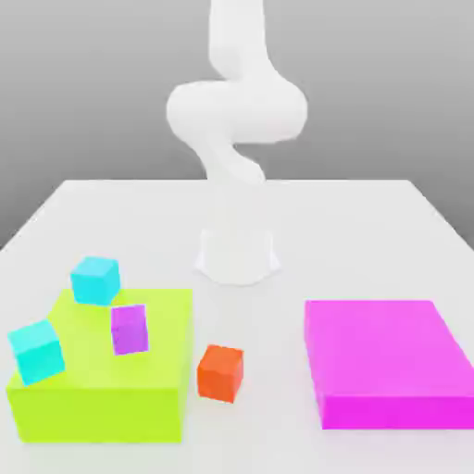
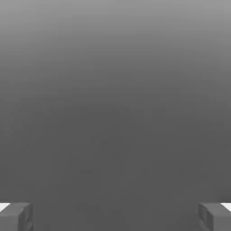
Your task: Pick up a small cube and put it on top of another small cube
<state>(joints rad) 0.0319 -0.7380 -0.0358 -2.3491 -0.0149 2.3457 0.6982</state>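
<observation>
The small orange-red cube point(image 1: 220, 372) sits on the white worktop point(image 1: 278, 305) in the exterior view, just beside the lime block point(image 1: 93, 407) at that block's 3 o'clock. The purple cube point(image 1: 130, 329) rests on the lime block, at the orange-red cube's 10 o'clock, with two cyan cubes point(image 1: 94, 280) point(image 1: 37, 352) near it. A descent beside the lime block could clip its edge, and placing could knock a cyan neighbour or leave the cube off-centre.

In the hand view the fingers point(image 2: 16, 216) stand spread wide, empty, against plain grey.
</observation>
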